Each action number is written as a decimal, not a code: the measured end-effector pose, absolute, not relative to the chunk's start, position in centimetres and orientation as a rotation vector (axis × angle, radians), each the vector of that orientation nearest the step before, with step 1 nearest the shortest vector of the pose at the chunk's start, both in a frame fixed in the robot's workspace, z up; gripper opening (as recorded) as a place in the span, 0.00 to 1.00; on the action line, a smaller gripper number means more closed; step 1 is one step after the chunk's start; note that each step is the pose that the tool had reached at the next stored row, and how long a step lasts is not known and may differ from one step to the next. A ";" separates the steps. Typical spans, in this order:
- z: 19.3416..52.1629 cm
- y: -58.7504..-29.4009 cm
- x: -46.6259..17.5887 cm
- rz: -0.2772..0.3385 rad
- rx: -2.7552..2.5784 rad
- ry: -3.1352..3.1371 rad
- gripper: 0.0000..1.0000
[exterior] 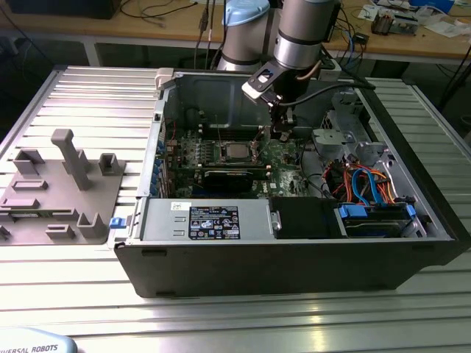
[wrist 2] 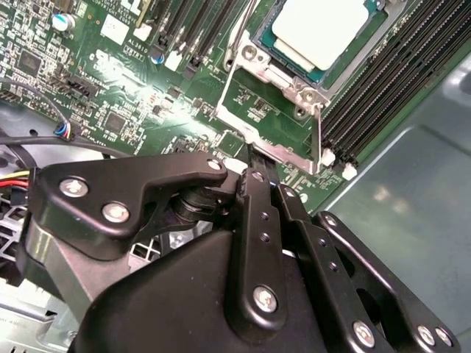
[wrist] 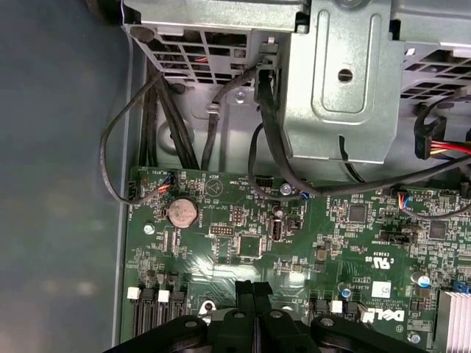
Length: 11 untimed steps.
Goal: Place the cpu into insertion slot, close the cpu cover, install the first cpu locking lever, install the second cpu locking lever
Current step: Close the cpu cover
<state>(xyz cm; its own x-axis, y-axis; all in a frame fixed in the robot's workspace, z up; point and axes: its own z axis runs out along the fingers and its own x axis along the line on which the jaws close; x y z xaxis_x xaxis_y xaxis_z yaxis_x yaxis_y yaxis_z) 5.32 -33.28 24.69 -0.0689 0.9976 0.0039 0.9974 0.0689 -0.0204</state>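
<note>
The slatted metal table [exterior: 73,95] lies under the open computer case [exterior: 294,265], and everything I can see sits around or inside that case. The arm [exterior: 305,29] comes down into the case from over its far wall. A grey moulded fixture [exterior: 66,191] rests just outside the case, on the exterior view's left. On the floor of the case lies the green circuit board [wrist: 346,243]. Near the middle of the case the insertion slot [exterior: 221,153] shows its silvery rim, and the cpu cover [wrist 2: 294,77] stands open, swung away from the chip. The cpu [wrist 2: 320,29] sits seated in that slot, pale metal top facing up. Deep inside the case, the gripper [wrist 2: 261,163] hangs low over the board right at the edge of the silvery frame, its two black fingers [wrist: 245,298] pressed together with nothing visible between them.
</note>
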 end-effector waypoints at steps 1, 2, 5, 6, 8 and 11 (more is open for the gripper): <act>24.7 -33.3 5.3 0.019 -2.132 -2.284 0.11; 24.7 -33.3 5.2 0.018 -2.132 -2.284 0.11; 24.6 -33.3 5.0 0.017 -2.131 -2.284 0.11; 24.6 -33.3 5.0 0.017 -2.131 -2.283 0.11; 24.6 -33.3 4.9 0.016 -2.131 -2.283 0.11; 24.6 -33.3 4.5 0.016 -2.131 -2.283 0.11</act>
<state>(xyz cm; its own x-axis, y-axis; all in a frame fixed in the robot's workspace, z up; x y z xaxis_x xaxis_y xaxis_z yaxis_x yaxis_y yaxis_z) 4.50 -33.28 24.61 -0.0688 0.9976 0.0069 0.9974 0.0690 -0.0202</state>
